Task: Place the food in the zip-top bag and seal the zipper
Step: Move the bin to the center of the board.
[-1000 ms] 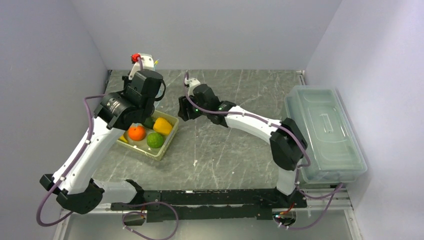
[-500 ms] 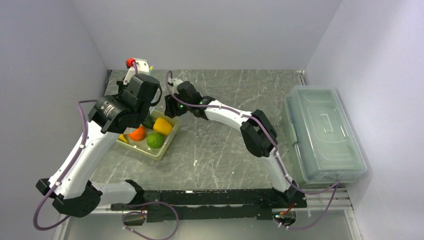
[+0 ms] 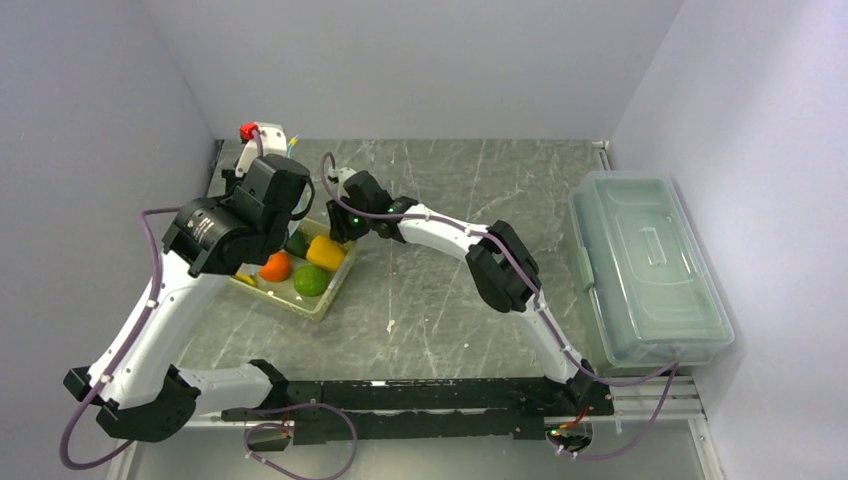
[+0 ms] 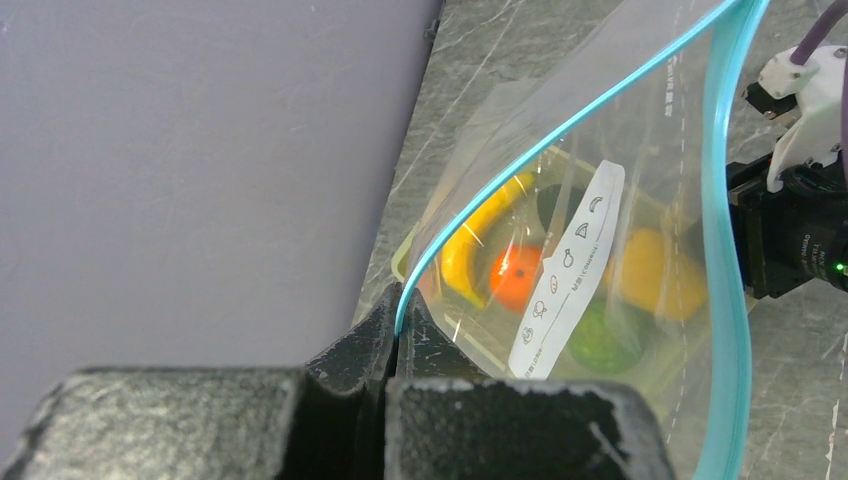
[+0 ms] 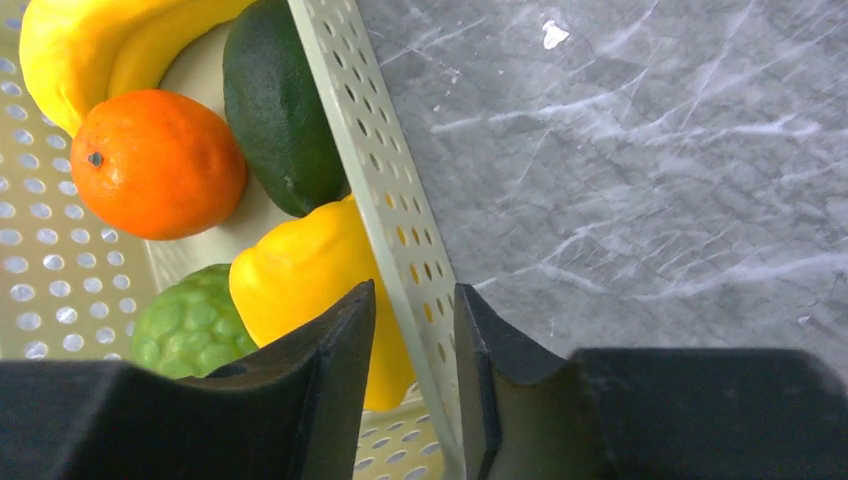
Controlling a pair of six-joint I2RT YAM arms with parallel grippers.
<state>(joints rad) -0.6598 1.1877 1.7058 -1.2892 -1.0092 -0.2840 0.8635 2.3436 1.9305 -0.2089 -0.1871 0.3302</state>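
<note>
My left gripper (image 4: 397, 322) is shut on the light-blue zipper (image 4: 722, 200) of the clear zip-top bag (image 4: 620, 120), which hangs open in front of the left wrist camera. Below it the pale perforated basket (image 3: 325, 292) holds the food: bananas (image 5: 100, 45), an orange (image 5: 158, 164), a dark green fruit (image 5: 280, 110), a yellow pepper (image 5: 300, 275) and a bumpy green ball (image 5: 190, 325). My right gripper (image 5: 413, 310) is open and straddles the basket's wall (image 5: 375, 170), one finger inside by the pepper, one outside. In the top view it sits at the basket's far right corner (image 3: 337, 222).
A large clear lidded box (image 3: 650, 265) stands along the right wall. The left wall is close beside the basket and my left arm (image 3: 160, 300). Grey marble table (image 3: 440, 310) stretches between the basket and the box.
My right arm has reached left to the basket's corner and its jaws have narrowed around the wall. My left arm has drifted slightly left, still gripping the bag.
</note>
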